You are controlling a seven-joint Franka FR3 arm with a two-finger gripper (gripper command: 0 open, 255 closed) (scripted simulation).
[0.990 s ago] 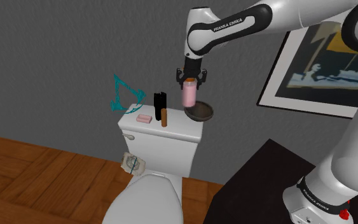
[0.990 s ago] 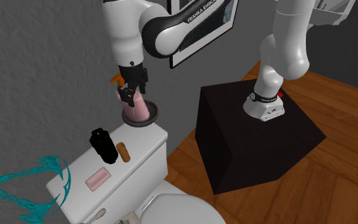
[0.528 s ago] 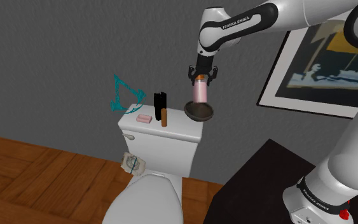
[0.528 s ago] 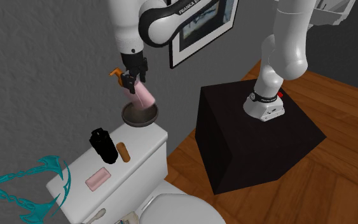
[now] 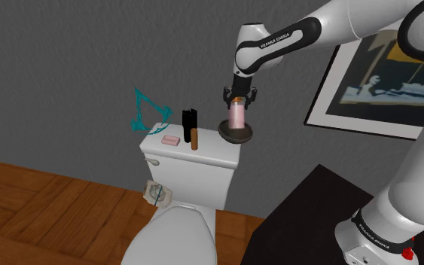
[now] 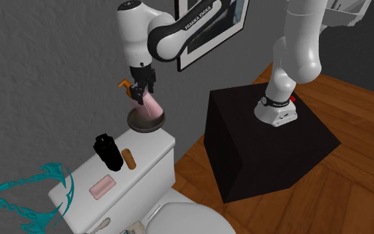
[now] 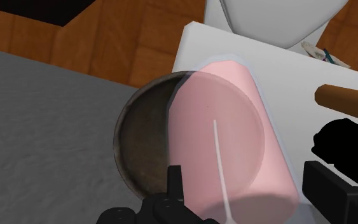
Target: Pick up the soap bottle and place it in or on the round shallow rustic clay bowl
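The bowl [image 5: 226, 132] sits on the toilet tank [image 5: 191, 155]. My end effector [image 5: 236, 99] is clamped on the upper part of the pink soap bottle [image 5: 236, 118], tilted just over the bowl. It's probably light, rigid and slick, so I'd grip near the neck.

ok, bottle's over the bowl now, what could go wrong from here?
1. The soap bottle hangs tilted in the claw, and the bowl is shallow. Released like this, it may topple and roll out.
2. The bowl sits at the end of the toilet tank lid, close to its edge. Pressing down off-centre could tip it or slide it off.
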